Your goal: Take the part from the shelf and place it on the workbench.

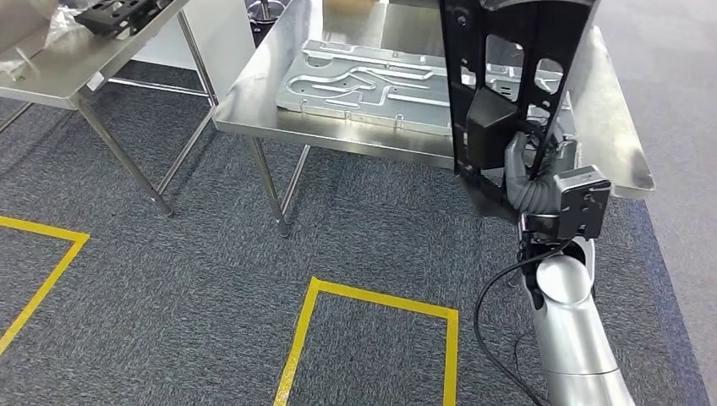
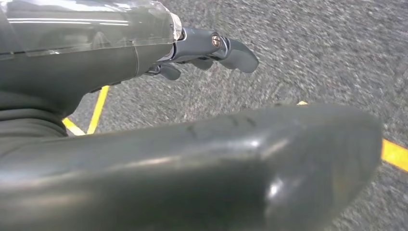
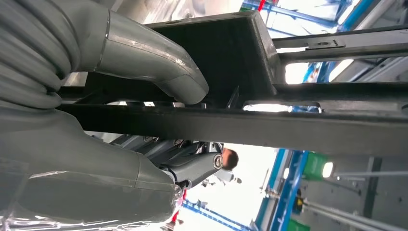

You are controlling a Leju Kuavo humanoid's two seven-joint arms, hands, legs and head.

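Right hand [image 1: 528, 173] fingers grip the unlabelled black part [image 1: 507, 76] above the workbench [image 1: 254, 101]; left hand [image 2: 207, 48] fingers curl on nothing.

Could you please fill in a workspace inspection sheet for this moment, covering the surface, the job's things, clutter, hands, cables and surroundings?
Surface: steel workbench ahead, with a grey machined metal plate lying flat on it.
Job's things: black frame part held upright over the bench's right side, not yet set down.
Clutter: a second black part and clear plastic wrap on the neighbouring table at far left.
Hands: right hand grips the black frame part near its lower end; left hand holds nothing, over the carpet.
Cables: a black cable loops beside the right forearm.
Surroundings: grey carpet with yellow floor tape.
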